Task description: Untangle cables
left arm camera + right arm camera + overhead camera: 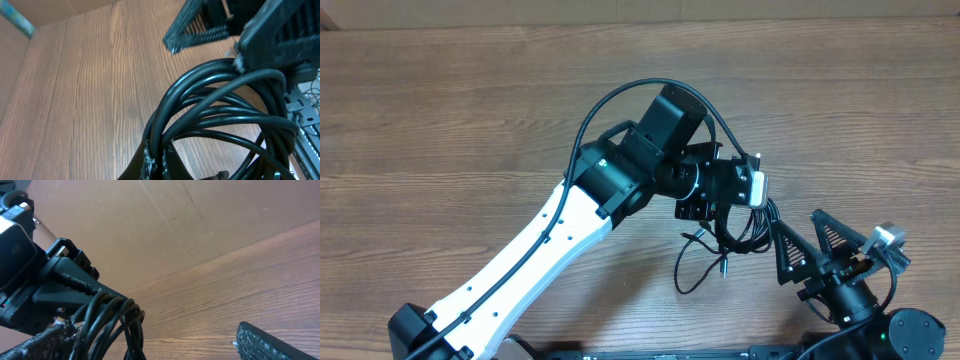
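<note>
From above, the left claw (703, 210) is clamped on the cables (722, 250), which dangle beneath it; the right claw (794, 220) gapes just beside. Left wrist: soft, dark loops (225, 115) bunched against it. Right wrist: I'd take the bunched loops below the pinch.

cables (225, 105): looked glossy, smooth, black rubbery
surface (440, 120): was matt wood grain
right gripper (796, 222): had rough, ridged black plastic
</note>
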